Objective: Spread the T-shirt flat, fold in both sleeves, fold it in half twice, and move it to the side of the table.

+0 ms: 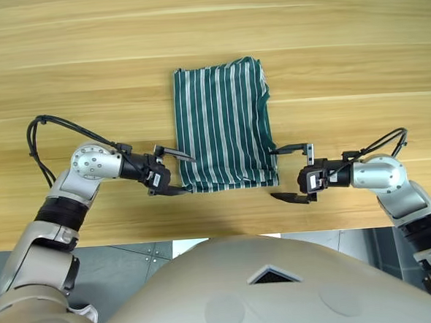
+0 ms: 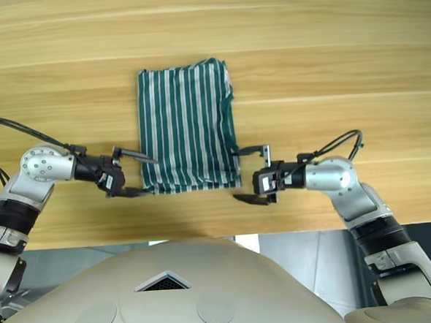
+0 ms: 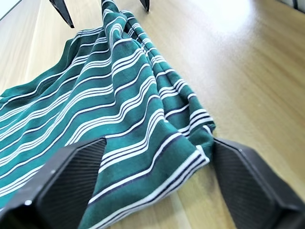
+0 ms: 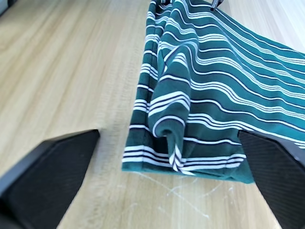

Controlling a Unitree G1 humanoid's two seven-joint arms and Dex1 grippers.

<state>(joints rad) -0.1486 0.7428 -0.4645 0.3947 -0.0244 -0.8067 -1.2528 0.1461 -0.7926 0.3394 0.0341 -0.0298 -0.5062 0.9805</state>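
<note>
The T-shirt point(image 1: 223, 124) is green with white stripes and lies folded into a broad rectangle on the wooden table point(image 1: 355, 58). My left gripper point(image 1: 189, 175) is open at its near left corner, and the corner lies between the fingers point(image 3: 62, 181) on the table. At the near right corner my right gripper point(image 1: 273, 174) is open too. In the right wrist view the hem point(image 4: 186, 164) sits between the two pads, one finger point(image 4: 276, 167) at the cloth's edge and the other point(image 4: 52, 167) off it on bare wood.
The table's front edge point(image 1: 227, 236) runs just on the near side of both grippers, with grey floor point(image 1: 133, 258) below it. Bare wood stretches wide to the left, right and far side of the shirt.
</note>
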